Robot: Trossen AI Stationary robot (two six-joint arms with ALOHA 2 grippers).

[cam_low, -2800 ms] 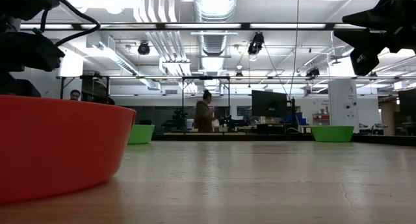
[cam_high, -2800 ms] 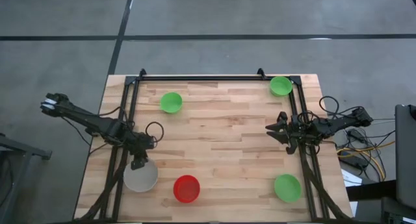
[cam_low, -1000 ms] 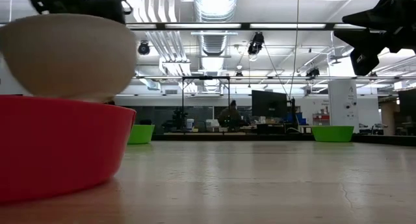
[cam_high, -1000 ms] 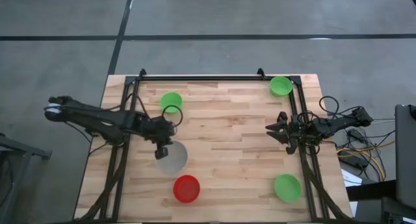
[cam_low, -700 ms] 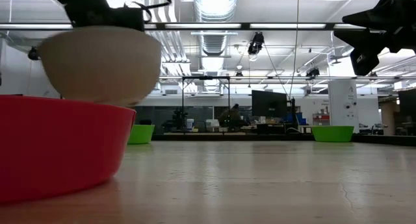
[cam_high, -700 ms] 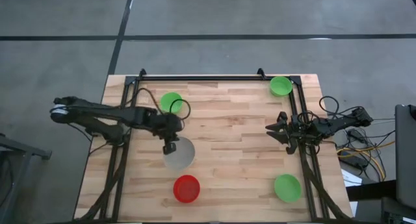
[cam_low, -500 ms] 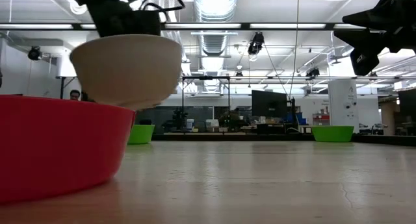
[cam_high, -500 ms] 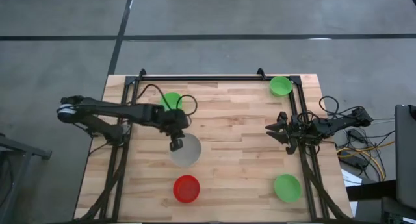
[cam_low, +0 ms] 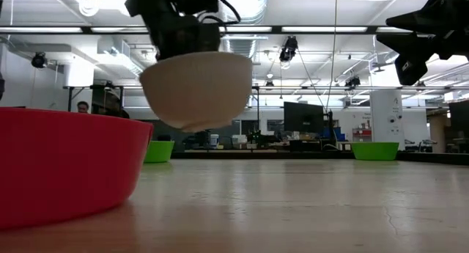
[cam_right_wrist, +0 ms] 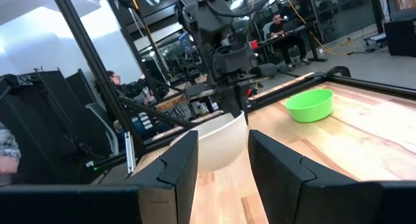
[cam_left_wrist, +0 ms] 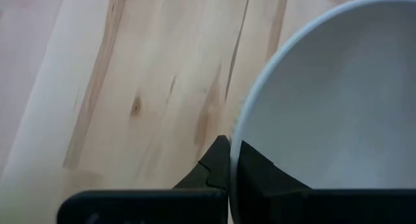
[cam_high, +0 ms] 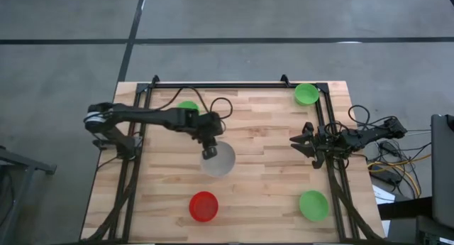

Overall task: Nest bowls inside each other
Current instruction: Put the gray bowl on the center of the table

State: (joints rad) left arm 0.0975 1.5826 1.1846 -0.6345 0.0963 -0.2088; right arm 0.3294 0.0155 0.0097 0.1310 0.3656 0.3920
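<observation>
**Grey bowl in the air over mid-table**

The left gripper (cam_high: 208, 150) is carrying the grey bowl (cam_high: 219, 159) clear of the table (cam_high: 269, 181), its fingers pinching the rim. The right gripper (cam_high: 301, 143) is waiting at the right edge, fingers apart. Next, the carried bowl probably needs setting down so a green bowl (cam_high: 313, 204) or the red bowl (cam_high: 203, 206) can nest in it.

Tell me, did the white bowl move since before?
Yes. The left gripper has carried the white bowl from beside the red bowl toward the table's middle, lifted.
</observation>
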